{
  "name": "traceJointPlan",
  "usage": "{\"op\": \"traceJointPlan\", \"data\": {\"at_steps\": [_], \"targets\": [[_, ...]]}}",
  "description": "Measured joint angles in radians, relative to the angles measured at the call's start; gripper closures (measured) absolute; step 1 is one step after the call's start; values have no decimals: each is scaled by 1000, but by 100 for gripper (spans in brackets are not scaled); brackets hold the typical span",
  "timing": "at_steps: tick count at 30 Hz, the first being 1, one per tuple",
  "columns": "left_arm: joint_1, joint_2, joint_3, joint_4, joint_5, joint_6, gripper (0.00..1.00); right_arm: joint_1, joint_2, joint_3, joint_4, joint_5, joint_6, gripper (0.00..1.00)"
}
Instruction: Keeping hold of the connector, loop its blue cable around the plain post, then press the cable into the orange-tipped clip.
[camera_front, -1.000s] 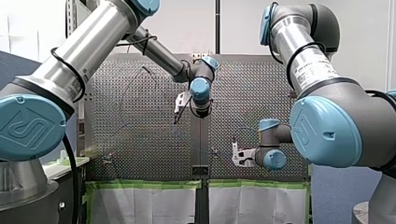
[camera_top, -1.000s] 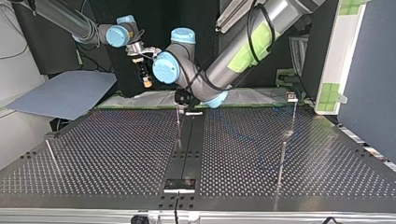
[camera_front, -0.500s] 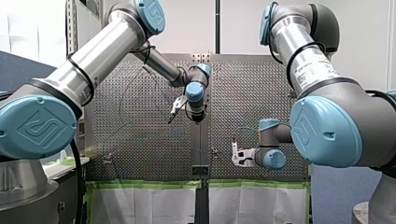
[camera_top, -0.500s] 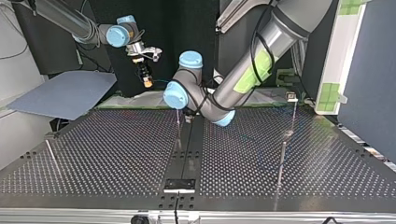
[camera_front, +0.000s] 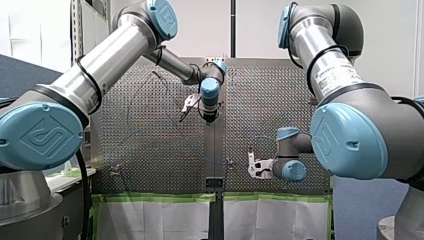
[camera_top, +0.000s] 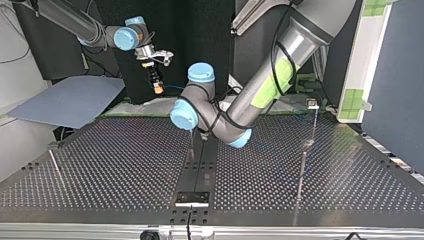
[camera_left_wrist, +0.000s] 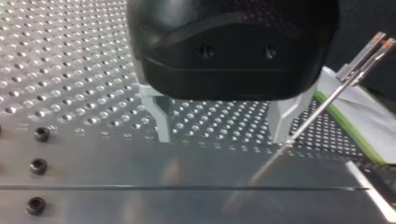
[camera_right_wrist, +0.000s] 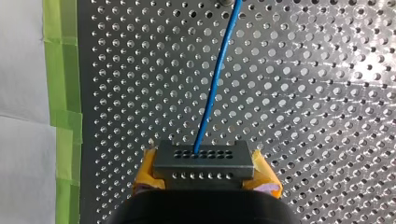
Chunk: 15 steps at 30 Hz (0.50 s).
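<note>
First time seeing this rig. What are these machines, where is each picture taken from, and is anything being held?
Two robot arms work over a perforated table. The front view looks from behind them; the top view faces them, so sides swap; each wrist view looks along one hand. My right hand is shut on a grey connector with a blue cable running away over the holes. My left hand is open and empty, close above the table beside a thin orange-tipped clip.

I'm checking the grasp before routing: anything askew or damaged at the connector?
Nothing stands out. The connector sits square between the yellow pads of my right gripper, and the blue cable leaves it straight, without kinks.
</note>
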Motion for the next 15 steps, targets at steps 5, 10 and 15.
{"op": "traceJointPlan", "data": {"at_steps": [5, 10, 15], "targets": [[0, 0, -26, -44, -29, 10, 0, 0, 0, 0, 0, 0, 0, 100], [-8, 0, -65, -88, -22, 22, 0, 0, 0, -1, -1, 0, 1, 100], [-18, -1, -78, -137, -13, 26, 0, 0, 0, -1, -1, 0, 1, 100]]}}
